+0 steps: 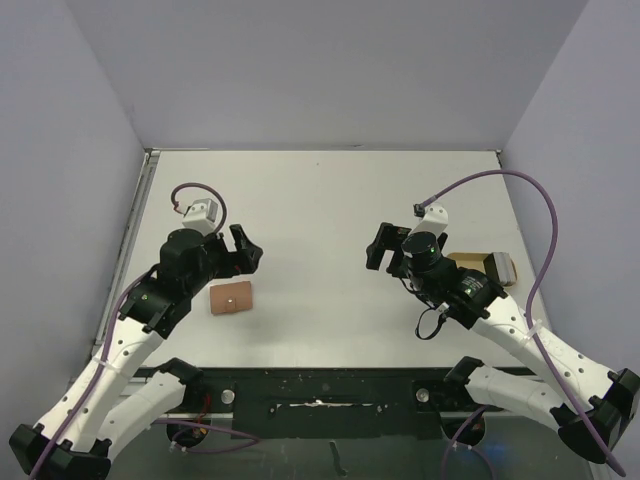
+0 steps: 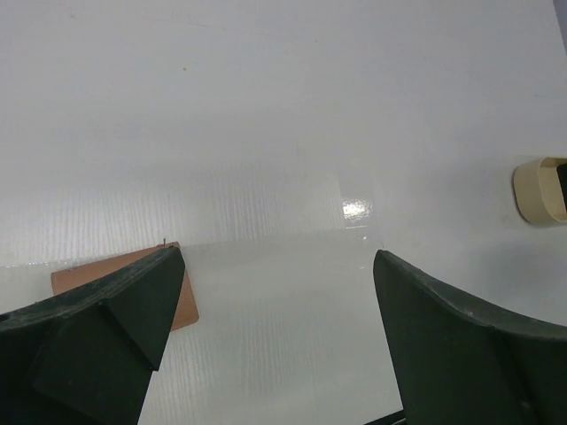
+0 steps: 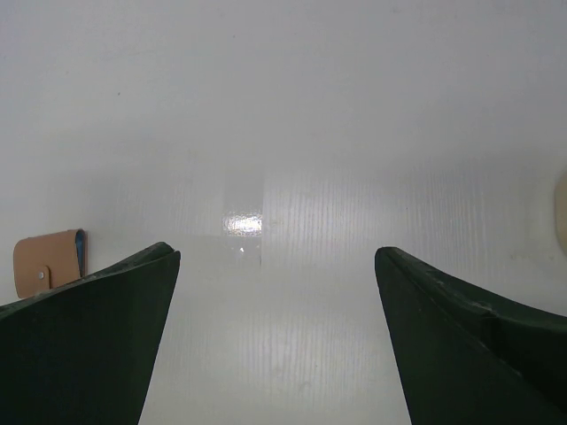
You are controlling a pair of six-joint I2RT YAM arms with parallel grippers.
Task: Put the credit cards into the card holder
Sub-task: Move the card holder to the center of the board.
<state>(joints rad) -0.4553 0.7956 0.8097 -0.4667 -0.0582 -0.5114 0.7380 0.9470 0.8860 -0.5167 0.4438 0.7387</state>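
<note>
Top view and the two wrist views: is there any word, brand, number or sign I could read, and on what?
None can be read in any view.
The card holder shows only a pale stud, no lettering.
The tan tray looks unmarked.

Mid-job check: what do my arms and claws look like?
The left arm and right arm have white links and black joints. The left claw and right claw are black, with two broad wedge-shaped fingers. A purple cable runs along each arm to a white wrist block.
</note>
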